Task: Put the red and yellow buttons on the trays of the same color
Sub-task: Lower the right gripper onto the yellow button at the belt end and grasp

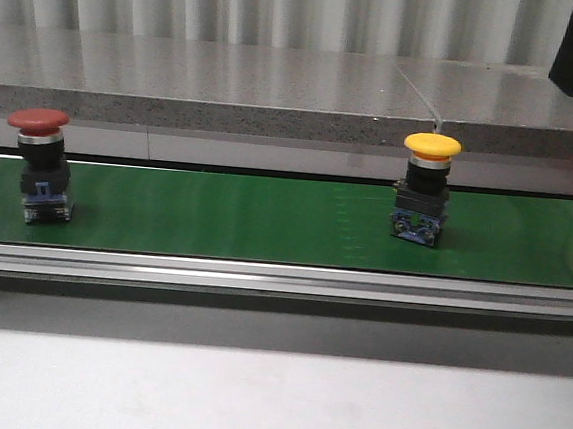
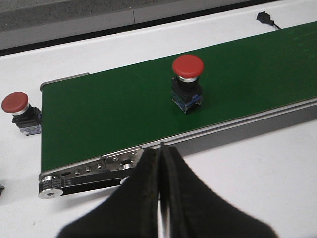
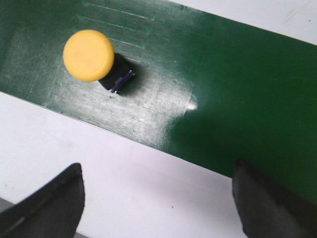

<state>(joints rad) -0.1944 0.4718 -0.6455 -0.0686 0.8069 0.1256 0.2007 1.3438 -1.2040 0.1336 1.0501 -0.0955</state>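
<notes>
Two buttons stand upright on the green belt (image 1: 226, 214) in the front view: a red button (image 1: 38, 165) at the left edge of the frame and a yellow button (image 1: 425, 190) right of centre, well apart from each other. A third, a spare red button (image 2: 19, 113), sits off the belt's end at the left of the left wrist view. No trays show in any view, so where each must go cannot be told.

The left gripper (image 2: 161, 198) fills the bottom centre of its view with its fingers pressed together and nothing between them; the red button lies above it in the frame, beyond the belt's rail (image 2: 237, 130). The right gripper (image 3: 158, 198) has its fingers spread wide at the lower corners of its view, empty, with the yellow button at the upper left, not between them.

Each button looks like a rigid, fairly light plastic part: a broad smooth dome over a narrower black neck and a blocky base. The dome is probably slippery and top-heavy to pinch, so the squarer base or the neck just under the cap seems the safer hold, with the jaws brought down either side to avoid tipping it.
</notes>
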